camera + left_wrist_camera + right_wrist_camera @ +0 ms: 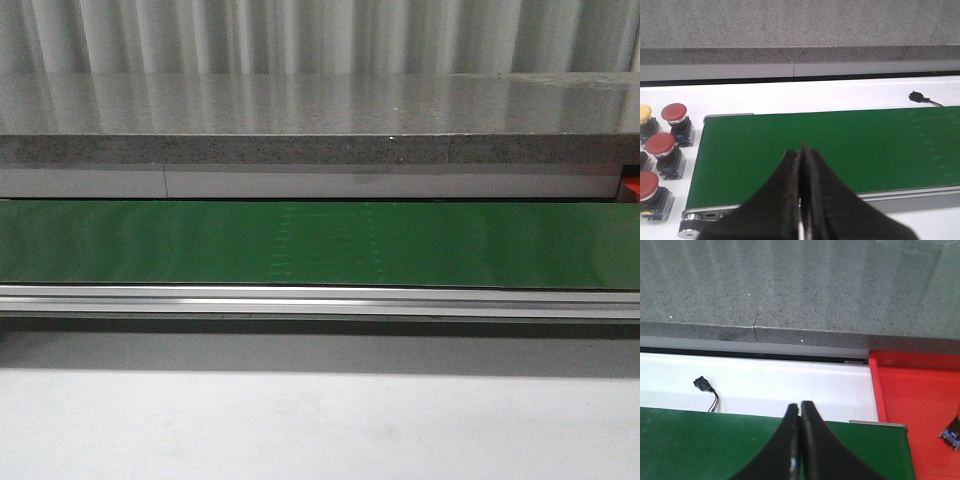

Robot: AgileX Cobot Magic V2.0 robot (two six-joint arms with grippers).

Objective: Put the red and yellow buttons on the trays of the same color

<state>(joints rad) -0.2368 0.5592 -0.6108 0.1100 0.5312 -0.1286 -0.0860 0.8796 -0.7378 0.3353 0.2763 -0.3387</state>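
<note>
In the left wrist view, three red buttons (674, 113) (660, 143) (647, 184) and one yellow button (644, 113) stand on the white surface just beyond the end of the green belt (840, 145). My left gripper (801, 148) hangs shut and empty over that belt end, apart from the buttons. In the right wrist view, the red tray (917, 400) lies past the belt's other end, with a button's grey base (951, 433) showing on it at the frame edge. My right gripper (800, 405) is shut and empty over the belt near the tray. No yellow tray is in view.
A grey stone counter (320, 110) runs behind the green belt (320, 243), which has an aluminium rail (320, 298) along its front. A small black connector with wires lies on the white strip behind the belt (916, 96) (701, 383). A sliver of the red tray (630, 187) shows at the far right.
</note>
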